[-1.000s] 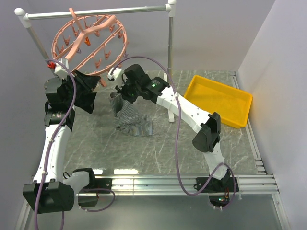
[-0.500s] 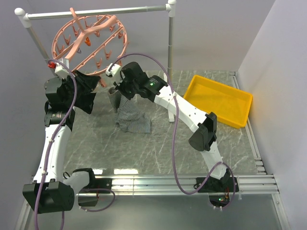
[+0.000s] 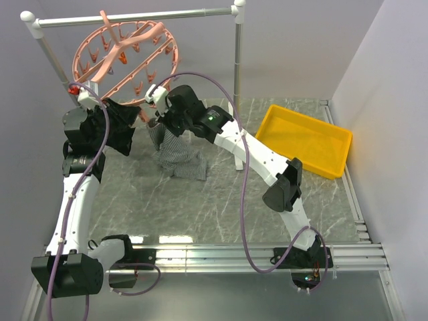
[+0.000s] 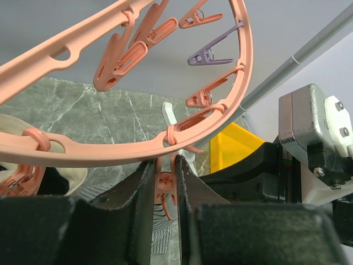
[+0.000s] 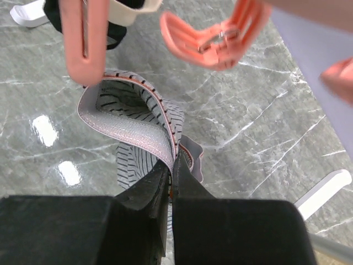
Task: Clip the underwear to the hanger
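Beneath the pink drying ring point(image 4: 110, 156): left fingers point(image 4: 138, 204) pinching a dangling pink clip point(image 4: 165, 186); right fingers point(image 5: 153, 194) clamped on the striped grey underwear point(image 5: 138, 128) at its waistband.

Tight squeeze: hanger point(image 4: 110, 155) clips point(image 5: 215, 36) crowd just above right pincer point(image 5: 170, 165); left pincer point(image 4: 164, 165) sits close beside it, rail post point(image 3: 237, 60) off right. Open counter point(image 3: 187, 214) below & nearside gives passing room.
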Available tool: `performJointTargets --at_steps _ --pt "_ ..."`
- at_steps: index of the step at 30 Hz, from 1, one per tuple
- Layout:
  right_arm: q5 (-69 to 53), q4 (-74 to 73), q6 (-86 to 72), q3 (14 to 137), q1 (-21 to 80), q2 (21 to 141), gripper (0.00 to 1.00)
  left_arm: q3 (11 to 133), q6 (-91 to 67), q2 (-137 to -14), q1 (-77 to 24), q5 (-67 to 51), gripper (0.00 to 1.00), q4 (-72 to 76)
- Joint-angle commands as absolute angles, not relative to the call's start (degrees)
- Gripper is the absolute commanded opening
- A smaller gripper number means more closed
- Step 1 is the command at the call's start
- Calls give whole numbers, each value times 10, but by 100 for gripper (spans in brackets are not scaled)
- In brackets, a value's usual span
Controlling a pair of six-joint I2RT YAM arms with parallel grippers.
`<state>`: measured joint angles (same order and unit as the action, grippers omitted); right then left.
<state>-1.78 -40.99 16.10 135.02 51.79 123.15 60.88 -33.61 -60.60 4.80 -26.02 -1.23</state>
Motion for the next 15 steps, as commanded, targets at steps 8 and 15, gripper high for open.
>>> performJointTargets --at_steps 8,15 --pt "-1 -360 157 1397 530 1240 0 615 -310 -605 37 -265 0 4" --pt "-2 -357 156 1399 530 1233 0 613 -292 -605 34 -258 0 2"
